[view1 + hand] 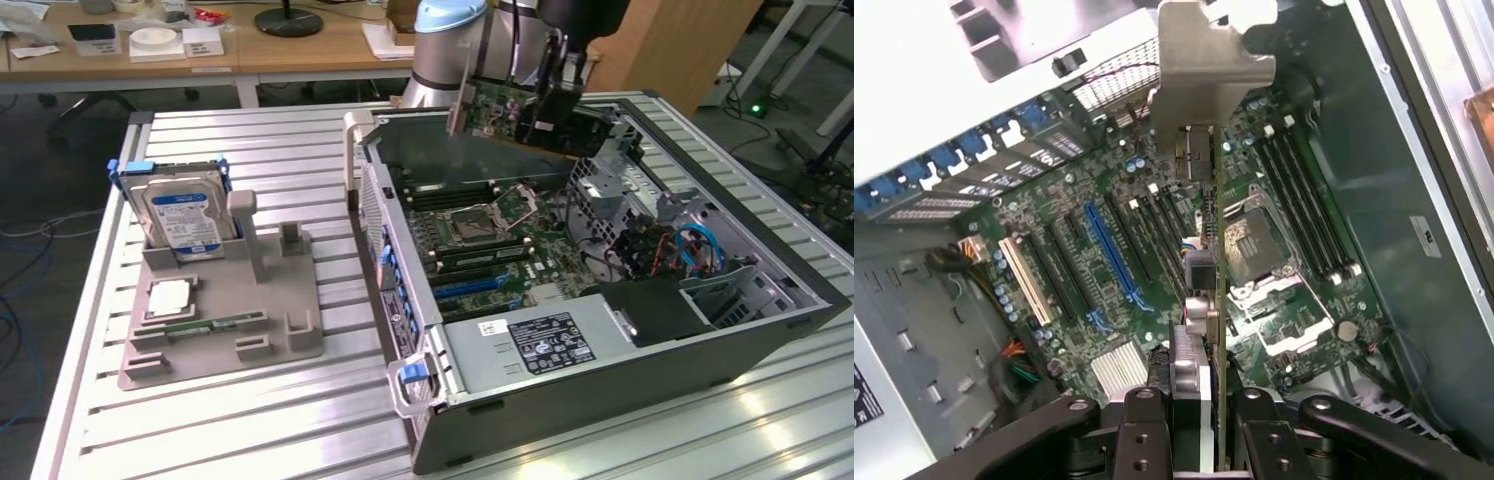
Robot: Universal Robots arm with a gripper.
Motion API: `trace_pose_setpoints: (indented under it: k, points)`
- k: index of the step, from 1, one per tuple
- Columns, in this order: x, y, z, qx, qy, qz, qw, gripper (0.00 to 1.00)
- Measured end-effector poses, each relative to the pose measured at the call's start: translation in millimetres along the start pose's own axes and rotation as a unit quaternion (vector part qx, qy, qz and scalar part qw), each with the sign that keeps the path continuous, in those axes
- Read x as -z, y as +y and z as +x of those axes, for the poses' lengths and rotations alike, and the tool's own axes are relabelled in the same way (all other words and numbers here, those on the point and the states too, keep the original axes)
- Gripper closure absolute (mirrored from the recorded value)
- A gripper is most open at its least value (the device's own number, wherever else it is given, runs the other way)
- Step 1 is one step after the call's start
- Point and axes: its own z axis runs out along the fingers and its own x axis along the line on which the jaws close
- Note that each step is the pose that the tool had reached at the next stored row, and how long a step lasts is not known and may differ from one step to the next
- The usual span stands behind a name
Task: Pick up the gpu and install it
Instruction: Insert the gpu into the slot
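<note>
The gpu (501, 105), a dark circuit card with a silvery end bracket, hangs in the air above the far end of the open computer case (767, 265). My gripper (550, 122) is shut on the card's upper edge. In the wrist view the gpu (1204, 70) shows edge-on, bracket farthest from the camera, held between my gripper (1199, 440) fingers. It is well above the motherboard (1304, 330) and touches no slot. A long blue expansion slot (1110, 250) and black slots lie beneath and beside it.
The case lies on its side on the slatted metal table (240, 430), with its power supply (541, 340) at the near end and cables at the exterior view's right. A grey holder (220, 320) at the exterior view's left carries a hard drive (183, 215).
</note>
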Motion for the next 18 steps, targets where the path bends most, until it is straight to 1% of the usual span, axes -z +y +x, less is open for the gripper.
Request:
trace_pose_setpoints:
  k: [4,8,12,15,18]
  points:
    - [-0.4,-0.3,0.5,0.022,-0.0014,0.0026,0.9997,0.72]
    - [-0.8,-0.5,0.9,0.044,-0.0025,0.0049,0.9990,0.72]
    - [-1.1,-0.6,1.3,0.067,-0.0035,0.0067,0.9977,0.72]
    - [-1.4,-0.8,1.5,0.083,-0.0042,0.0080,0.9965,0.72]
    - [-1.7,-0.8,2.0,0.098,-0.0046,0.0084,0.9951,0.72]
